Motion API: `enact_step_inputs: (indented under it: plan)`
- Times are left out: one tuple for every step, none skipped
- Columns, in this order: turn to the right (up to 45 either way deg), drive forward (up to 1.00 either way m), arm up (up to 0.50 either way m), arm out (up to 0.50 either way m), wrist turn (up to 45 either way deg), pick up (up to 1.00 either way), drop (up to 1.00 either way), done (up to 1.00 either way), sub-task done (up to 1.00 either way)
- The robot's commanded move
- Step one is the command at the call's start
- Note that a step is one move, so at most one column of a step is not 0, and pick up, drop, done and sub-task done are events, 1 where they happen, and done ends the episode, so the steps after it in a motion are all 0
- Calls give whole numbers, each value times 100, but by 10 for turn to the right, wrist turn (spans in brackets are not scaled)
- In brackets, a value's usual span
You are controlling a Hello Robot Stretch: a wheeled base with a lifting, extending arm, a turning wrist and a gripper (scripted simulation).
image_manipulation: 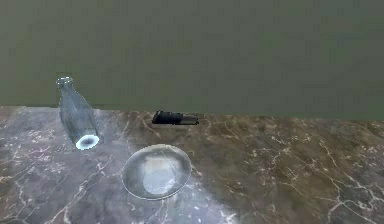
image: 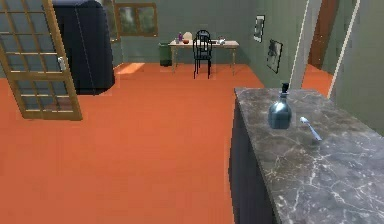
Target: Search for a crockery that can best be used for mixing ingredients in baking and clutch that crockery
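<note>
Marble, dark with pale veins, forms the worktop (image_manipulation: 300, 170) on which a clear glass bowl (image_manipulation: 157, 171) is seen, sitting upright in the lower middle of the arm side view. This bowl is judged to be the mixing crockery that is sought. A glass bottle (image_manipulation: 77, 115) stands near it, toward that view's left and farther back. A flat dark object (image_manipulation: 175, 118) lies beyond the bowl, close to the wall; what it is cannot be made out. The state of the tool cannot be told.

Trouble is likely to come from the glass. A smooth, thin rim may slip when it is gripped, and the bowl could be pushed across the polished stone rather than lifted. The bottle is close enough to be knocked over if the reach strays toward it.

Behind the worktop a plain grey-green wall is seen. In the forward view an orange floor (image: 150, 140) stretches to a dark fridge (image: 85, 45), a glazed door (image: 35, 60), a small table (image: 225, 44) with a chair (image: 203, 50), and framed pictures (image: 274, 55).
</note>
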Motion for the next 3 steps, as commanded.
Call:
enact_step_inputs:
  plan:
    - [0,0,38,0,0,0,0,0,0]
    - [0,0,0,0,450,0,0,0,0]
    - [0,0,0,0,450,0,0,0,0]
